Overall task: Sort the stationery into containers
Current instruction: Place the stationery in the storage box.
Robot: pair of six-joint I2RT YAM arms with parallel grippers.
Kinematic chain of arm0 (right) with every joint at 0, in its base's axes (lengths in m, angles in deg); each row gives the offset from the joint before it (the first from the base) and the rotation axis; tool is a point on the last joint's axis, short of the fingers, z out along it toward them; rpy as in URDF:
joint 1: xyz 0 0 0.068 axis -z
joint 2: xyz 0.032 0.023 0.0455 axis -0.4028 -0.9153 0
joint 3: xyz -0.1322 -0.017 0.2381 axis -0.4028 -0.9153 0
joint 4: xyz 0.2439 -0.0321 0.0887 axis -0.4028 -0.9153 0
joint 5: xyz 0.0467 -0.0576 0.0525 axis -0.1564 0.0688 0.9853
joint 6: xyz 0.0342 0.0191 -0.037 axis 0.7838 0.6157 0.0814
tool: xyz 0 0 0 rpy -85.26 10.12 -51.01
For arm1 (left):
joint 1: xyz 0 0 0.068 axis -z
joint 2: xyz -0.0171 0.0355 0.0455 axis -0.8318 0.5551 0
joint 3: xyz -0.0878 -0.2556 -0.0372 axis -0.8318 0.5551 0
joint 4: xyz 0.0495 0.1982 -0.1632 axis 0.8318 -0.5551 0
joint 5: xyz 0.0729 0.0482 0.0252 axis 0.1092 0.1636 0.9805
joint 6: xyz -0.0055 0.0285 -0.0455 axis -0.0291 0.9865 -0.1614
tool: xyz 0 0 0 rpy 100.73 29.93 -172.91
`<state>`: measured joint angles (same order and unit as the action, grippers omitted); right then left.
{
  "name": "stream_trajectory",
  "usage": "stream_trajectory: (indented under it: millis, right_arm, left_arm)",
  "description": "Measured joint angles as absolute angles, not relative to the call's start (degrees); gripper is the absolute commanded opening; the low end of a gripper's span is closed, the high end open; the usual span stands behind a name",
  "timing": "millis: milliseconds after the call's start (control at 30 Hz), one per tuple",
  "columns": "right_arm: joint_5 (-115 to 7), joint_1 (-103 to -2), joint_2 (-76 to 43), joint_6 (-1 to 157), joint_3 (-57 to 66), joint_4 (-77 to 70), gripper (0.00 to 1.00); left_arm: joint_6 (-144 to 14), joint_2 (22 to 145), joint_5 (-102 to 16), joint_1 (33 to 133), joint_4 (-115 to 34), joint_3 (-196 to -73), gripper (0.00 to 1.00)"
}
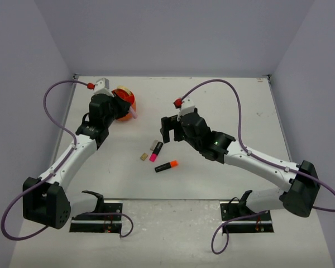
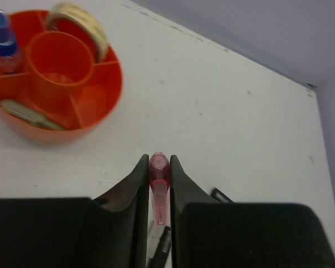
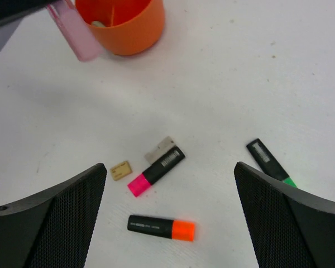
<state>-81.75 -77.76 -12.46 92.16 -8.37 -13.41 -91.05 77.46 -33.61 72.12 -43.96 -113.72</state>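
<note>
Your left gripper (image 2: 158,163) is pinching a translucent pink piece (image 2: 159,195), its jaws nearly closed along the piece's length. It is hanging just off the orange tub (image 2: 114,84) at the bench's (image 1: 229,106) 10 o'clock. I judge you are moving it quickly towards the tub. Your right gripper (image 3: 168,167) is gaping wide and carrying nothing, hovering over the loose pieces, probably lining up the next pick.

The left wrist view is showing you the tub's inside: a tan ring (image 2: 81,25) and a blue-capped tube (image 2: 1,33) are sitting in separate compartments. The right wrist view is revealing a green-ended highlighter (image 3: 269,162) at 3 o'clock of the pink-ended highlighter (image 3: 156,172). The right arm is hiding the green-ended one from the top view. The orange-ended highlighter (image 3: 161,228) is lying at 6 o'clock, and a tan block (image 3: 120,170) at 9.
</note>
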Motion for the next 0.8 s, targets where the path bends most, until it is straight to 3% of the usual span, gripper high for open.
stream_trajectory:
  millis: [367, 800]
  right_arm:
    - [-79.7, -72.0, -1.3, 96.8, -17.7, -17.6, 0.99]
    - [-72.2, -68.3, 6.6, 99.3, -23.3, -18.9, 0.99]
  left_arm:
    - [-89.1, 90.1, -21.1, 64.7, -39.1, -118.4, 0.0]
    - [-88.8, 95.9, -17.7, 63.2, -29.5, -118.5, 0.0]
